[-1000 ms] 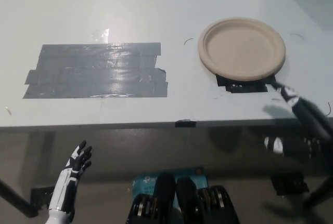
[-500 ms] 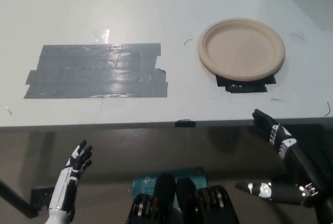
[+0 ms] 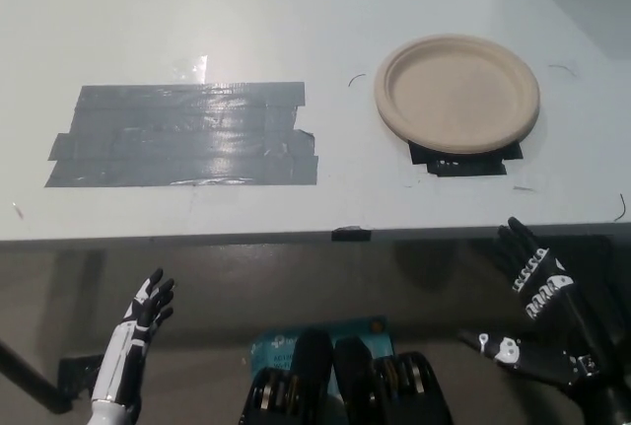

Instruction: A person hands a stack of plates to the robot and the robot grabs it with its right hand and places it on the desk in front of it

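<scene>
A stack of beige plates (image 3: 457,92) lies flat on the white desk (image 3: 296,21) at the right, over a small patch of black tape (image 3: 463,162). My black right hand (image 3: 537,312) is below the desk's front edge at the lower right, open, fingers spread, holding nothing and well clear of the plates. My white left hand (image 3: 138,331) rests low at the lower left, open, also under the desk edge.
A large patch of grey tape (image 3: 185,135) covers the desk's left middle. A small black tab (image 3: 352,234) sits on the front edge. Below the desk, dark floor and a blue-green object (image 3: 271,346) show.
My right hand has drawn back from the desk near the plates, down below the front edge toward the lower right. The plates stay in place. The left hand has not moved.
</scene>
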You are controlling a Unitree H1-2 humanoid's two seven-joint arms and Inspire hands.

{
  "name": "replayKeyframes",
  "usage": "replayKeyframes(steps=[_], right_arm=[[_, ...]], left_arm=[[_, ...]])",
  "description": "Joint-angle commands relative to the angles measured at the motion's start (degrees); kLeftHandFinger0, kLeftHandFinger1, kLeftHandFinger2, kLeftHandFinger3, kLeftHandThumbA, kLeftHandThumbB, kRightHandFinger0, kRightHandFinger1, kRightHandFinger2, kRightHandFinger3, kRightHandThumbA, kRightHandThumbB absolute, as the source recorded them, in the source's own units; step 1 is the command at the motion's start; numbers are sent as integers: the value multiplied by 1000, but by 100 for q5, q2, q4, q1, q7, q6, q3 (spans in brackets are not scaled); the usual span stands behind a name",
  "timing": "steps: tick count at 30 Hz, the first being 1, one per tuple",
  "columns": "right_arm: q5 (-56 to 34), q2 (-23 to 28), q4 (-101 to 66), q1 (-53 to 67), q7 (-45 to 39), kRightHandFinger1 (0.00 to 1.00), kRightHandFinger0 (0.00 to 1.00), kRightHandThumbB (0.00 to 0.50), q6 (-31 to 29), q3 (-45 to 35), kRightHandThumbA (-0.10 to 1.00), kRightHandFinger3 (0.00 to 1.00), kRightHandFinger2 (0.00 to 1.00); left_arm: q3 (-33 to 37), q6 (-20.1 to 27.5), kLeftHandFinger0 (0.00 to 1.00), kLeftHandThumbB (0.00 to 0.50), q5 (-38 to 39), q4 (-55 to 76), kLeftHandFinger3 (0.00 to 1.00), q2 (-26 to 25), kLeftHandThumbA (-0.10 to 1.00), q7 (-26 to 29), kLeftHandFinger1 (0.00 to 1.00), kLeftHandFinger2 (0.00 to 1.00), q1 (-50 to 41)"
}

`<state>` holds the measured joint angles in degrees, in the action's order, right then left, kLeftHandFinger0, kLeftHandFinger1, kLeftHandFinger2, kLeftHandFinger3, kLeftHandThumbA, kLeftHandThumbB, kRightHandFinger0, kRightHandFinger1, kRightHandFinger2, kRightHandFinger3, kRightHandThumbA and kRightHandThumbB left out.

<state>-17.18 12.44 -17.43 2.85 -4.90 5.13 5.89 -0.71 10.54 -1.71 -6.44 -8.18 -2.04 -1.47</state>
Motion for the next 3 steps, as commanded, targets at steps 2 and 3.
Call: replayKeyframes(steps=[2, 3], right_arm=[[-84, -4, -62, -31, -277, 1000, 1000, 252, -248, -131, 1000, 1000, 1000], [-84, -4, -62, -31, -277, 1000, 1000, 252, -248, -131, 1000, 1000, 1000]], left_arm=[[6, 121, 1000, 237, -12, 252, 1000, -60, 1000, -61, 1000, 1000, -18], [6, 121, 1000, 237, -12, 252, 1000, -60, 1000, -61, 1000, 1000, -18]])
